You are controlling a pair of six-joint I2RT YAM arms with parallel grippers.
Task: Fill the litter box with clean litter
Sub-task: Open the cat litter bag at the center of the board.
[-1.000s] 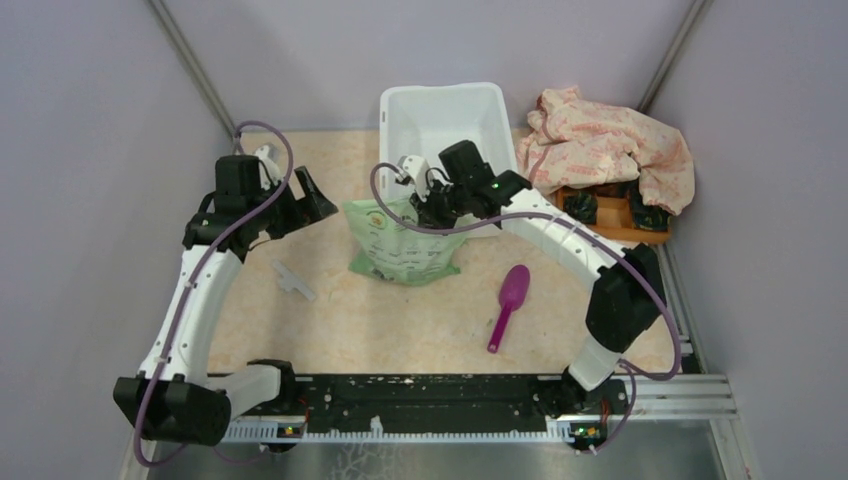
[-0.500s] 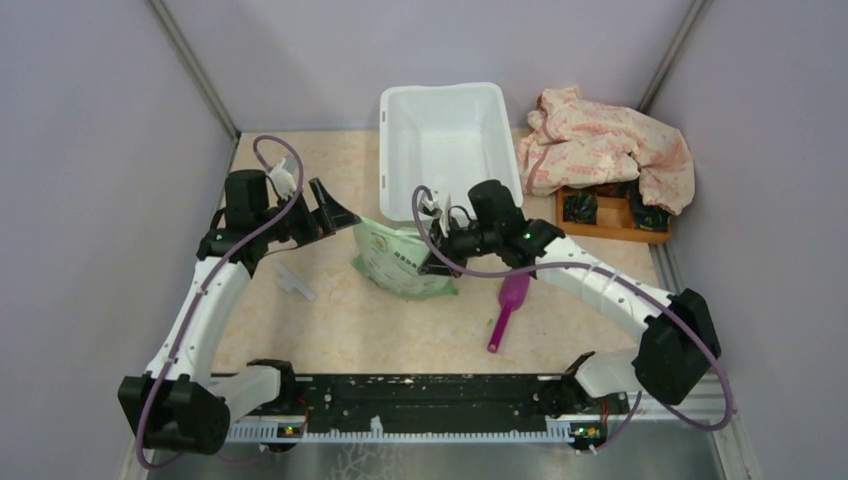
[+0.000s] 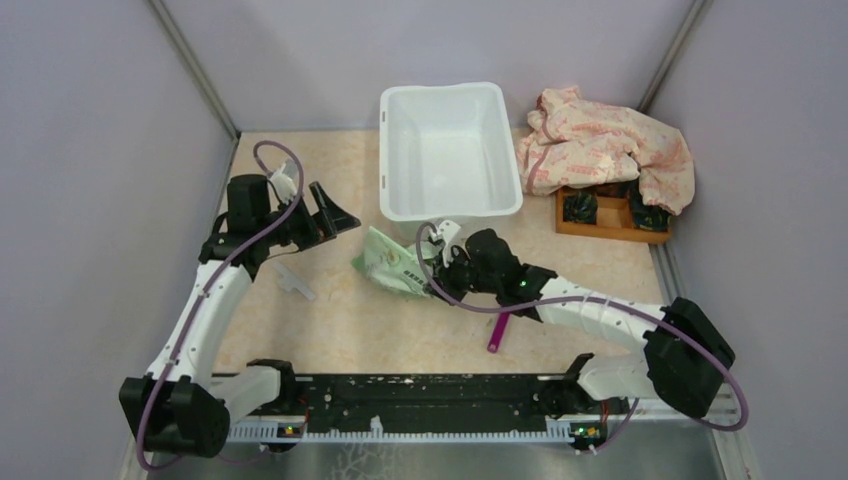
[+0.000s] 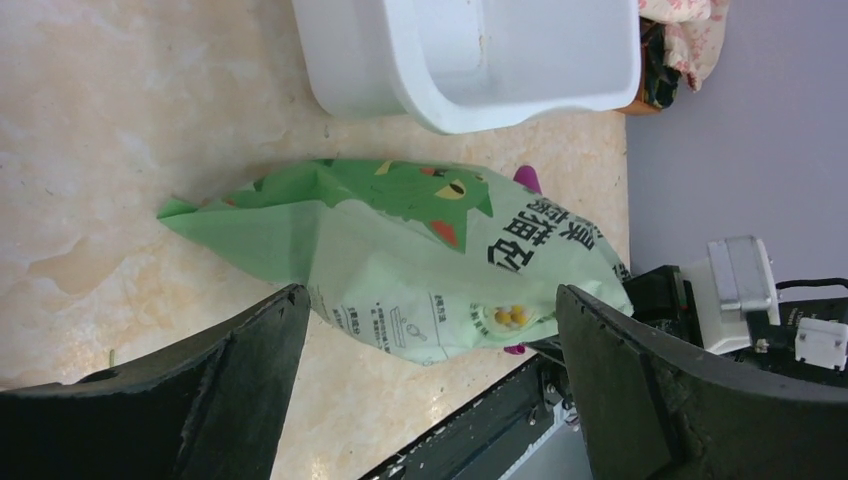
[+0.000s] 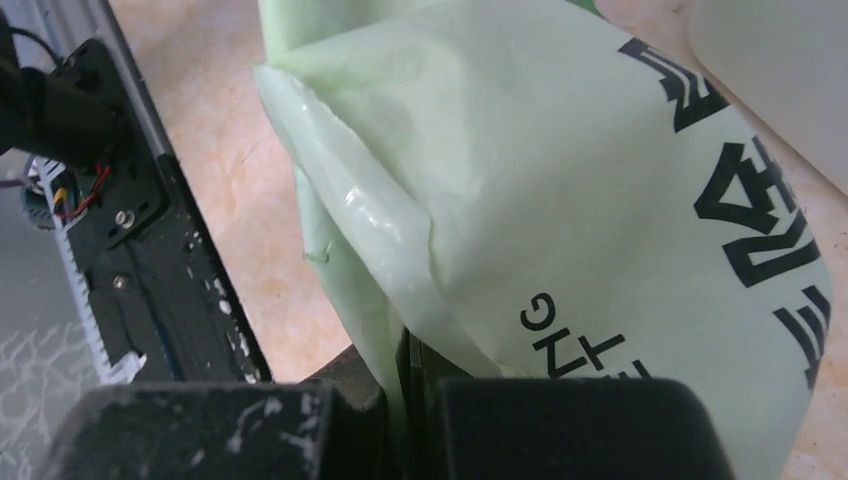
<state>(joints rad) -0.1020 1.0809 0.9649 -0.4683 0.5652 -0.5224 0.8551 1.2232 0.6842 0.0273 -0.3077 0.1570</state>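
Well, the litter box (image 3: 397,150) sits at the far middle of the table (image 3: 330,325), w/ its white inside showing. Just in front of it, not touching, the green bag (image 3: 390,265) lies on its side. The R gripper (image 3: 438,285) is pinched tight on the bag's edge. The R wrist cam shows that up close, the top cam only a bit. The L gripper (image 3: 338,208) is spread wide & holds nothing, up by the bag's left side. The L wrist cam shows a cat face & black letters on the bag, too small to make out from the top. The top cam shows part of the wooden tray (image 3: 600,228) on the right w/ dark things in it. A pink cloth (image 3: 610,145) lies partly over it, & the pink scoop (image 3: 497,335) pokes out under the R arm.
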